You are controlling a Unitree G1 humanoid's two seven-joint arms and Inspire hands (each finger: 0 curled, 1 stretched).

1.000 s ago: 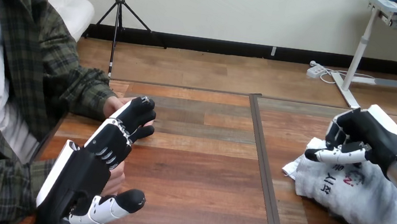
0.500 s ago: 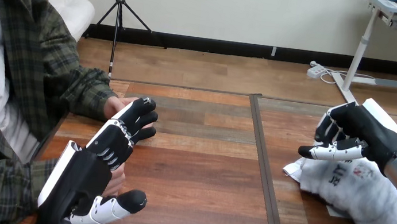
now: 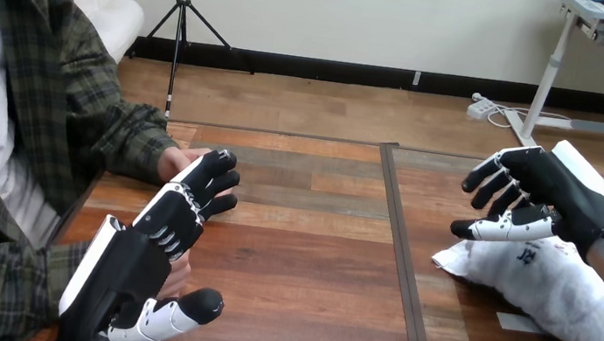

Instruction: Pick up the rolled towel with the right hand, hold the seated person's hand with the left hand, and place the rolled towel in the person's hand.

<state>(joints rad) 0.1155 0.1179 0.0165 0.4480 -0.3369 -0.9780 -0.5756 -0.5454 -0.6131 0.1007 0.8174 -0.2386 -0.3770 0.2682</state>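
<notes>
Hovering over one rolled towel (image 3: 560, 294), the right hand (image 3: 552, 196) is spread; left hand (image 3: 133, 272) lies open along the person's hand (image 3: 171, 159).

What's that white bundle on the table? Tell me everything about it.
It is a rolled towel, white and fluffy, lying on its side on the wooden table, a flat corner poking out at its left end. The robot's right hand hangs open just over that end; contact cannot be told.

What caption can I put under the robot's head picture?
Right hand open over the rolled towel; left hand beside the person's hand.
</notes>
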